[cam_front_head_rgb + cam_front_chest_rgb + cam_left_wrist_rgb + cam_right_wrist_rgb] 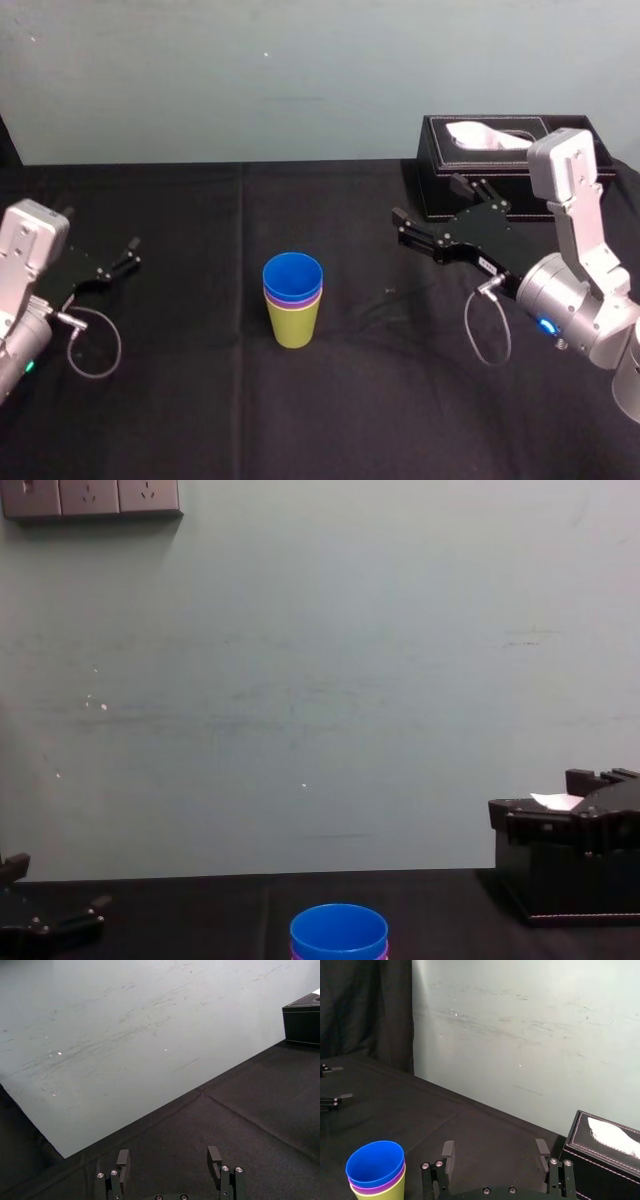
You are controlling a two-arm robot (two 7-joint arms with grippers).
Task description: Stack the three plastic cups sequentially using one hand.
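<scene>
You have the three cups nested in one upright stack near the middle of the black table [200, 400]. The blue cup [293, 275] sits inside the purple cup [293, 297], which sits inside the yellow-green cup [293, 325] at the bottom. To the stack's right, well apart from it, your right gripper [494, 1155] hovers with its fingers spread and nothing between them, just in front of the black tissue box [510, 165]. Your left gripper [168, 1157] hovers at the table's far left, fingers also spread.
</scene>
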